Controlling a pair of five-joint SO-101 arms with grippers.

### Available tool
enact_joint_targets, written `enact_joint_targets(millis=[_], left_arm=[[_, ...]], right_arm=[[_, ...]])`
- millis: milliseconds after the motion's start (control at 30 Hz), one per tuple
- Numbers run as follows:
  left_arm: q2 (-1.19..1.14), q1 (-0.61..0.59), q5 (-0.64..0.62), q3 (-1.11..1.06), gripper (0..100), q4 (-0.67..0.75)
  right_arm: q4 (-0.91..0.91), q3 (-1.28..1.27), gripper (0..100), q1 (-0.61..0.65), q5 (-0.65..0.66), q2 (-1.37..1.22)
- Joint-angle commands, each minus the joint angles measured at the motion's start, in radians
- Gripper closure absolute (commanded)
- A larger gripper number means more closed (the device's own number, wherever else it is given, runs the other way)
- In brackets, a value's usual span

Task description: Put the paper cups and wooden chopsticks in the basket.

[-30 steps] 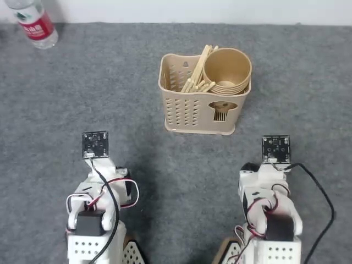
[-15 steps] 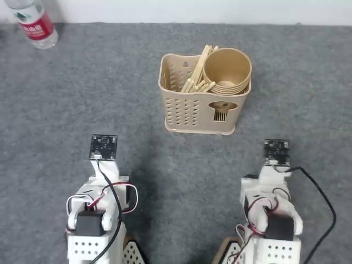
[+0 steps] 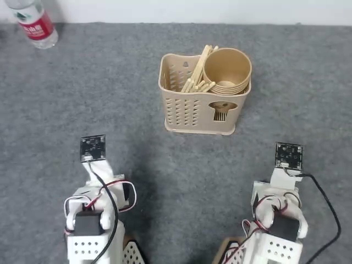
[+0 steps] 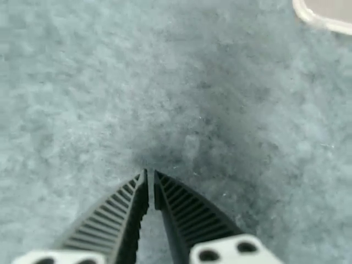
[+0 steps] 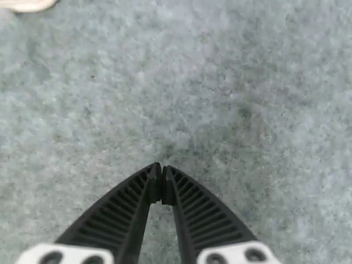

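Note:
A beige slotted basket (image 3: 195,113) stands upright on the grey carpet at the middle back. Stacked paper cups (image 3: 227,70) sit in its right half, and several wooden chopsticks (image 3: 197,71) lean in its left half. Both arms are folded back near the front edge, well short of the basket. My left gripper (image 4: 150,177) is shut with nothing in it, its tips close above the carpet. My right gripper (image 5: 160,169) is shut and empty too, likewise just over the carpet. A sliver of the basket's base (image 4: 324,16) shows in the left wrist view.
A plastic water bottle (image 3: 33,23) with a red label lies at the far back left corner. Grey carpet (image 3: 82,93) covers the table between the arms and the basket. A white wall edge runs along the back.
Both arms have drawn back towards the front edge. The right arm's wrist has shifted right and nearer; the left one wobbled right, then back left. The basket and its contents have not moved.

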State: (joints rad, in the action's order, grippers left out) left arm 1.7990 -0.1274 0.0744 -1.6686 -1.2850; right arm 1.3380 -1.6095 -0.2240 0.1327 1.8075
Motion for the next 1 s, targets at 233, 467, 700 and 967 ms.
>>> enact_joint_targets(millis=[233, 467, 700, 967], left_arm=[[0.020, -0.023, -0.057, 0.004, 99, 0.015], [0.018, -0.028, -0.089, -0.015, 99, 0.025], [0.018, -0.031, -0.089, -0.015, 99, 0.025], [0.018, -0.026, -0.092, -0.015, 99, 0.025]], right_arm=[[-0.002, -0.014, 99.1, 0.010, 0.014, 0.008], [-0.028, -0.072, 99.1, 0.308, 0.014, 0.005], [-0.028, -0.074, 99.1, 0.458, 0.015, 0.005], [-0.028, -0.074, 99.1, 0.384, 0.015, 0.005]])
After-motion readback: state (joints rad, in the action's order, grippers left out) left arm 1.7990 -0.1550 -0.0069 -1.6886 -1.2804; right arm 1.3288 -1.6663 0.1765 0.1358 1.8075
